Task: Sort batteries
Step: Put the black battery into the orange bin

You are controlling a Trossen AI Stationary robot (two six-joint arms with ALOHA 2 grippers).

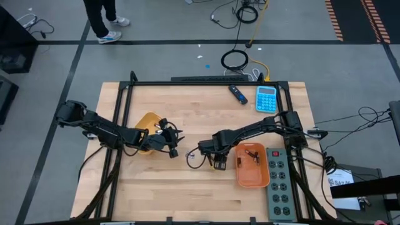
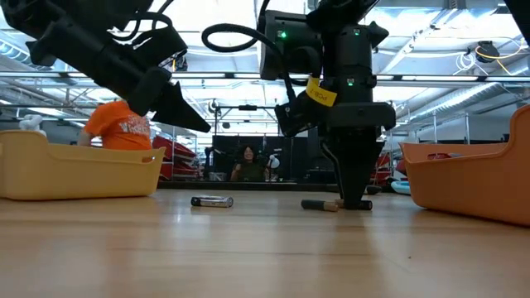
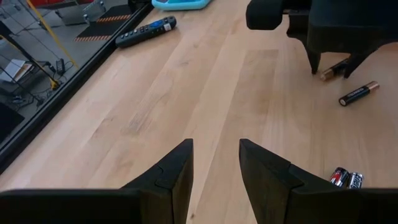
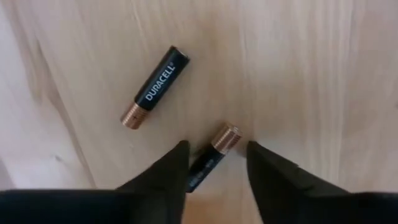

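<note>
**Between the right fingers: a thin battery ready to pinch**

Between the two trays, near the table's middle, a thin dark copper-tipped battery lies flat on the wood, straddled by your right gripper, whose fingers stand narrowly apart on either side of it, not yet closed. A second battery of the same kind lies just beside it, clear of the fingers. A pair of red-and-black batteries lies nearer your left arm.

Expect these cells to be light, rigid and smooth, and round enough to roll or squirt out of a poor pinch. Take this one across its dark body near the middle, not at the copper end, with the fingers square to its length. It lies at a slant to the fingers, so it may swivel as you close.

The orange tray sits just beside the right gripper; the yellow tray is by the left arm. Your left gripper hovers above bare table with its fingers moderately apart, holding nothing. A remote, a blue calculator and a power strip lie well clear.
</note>
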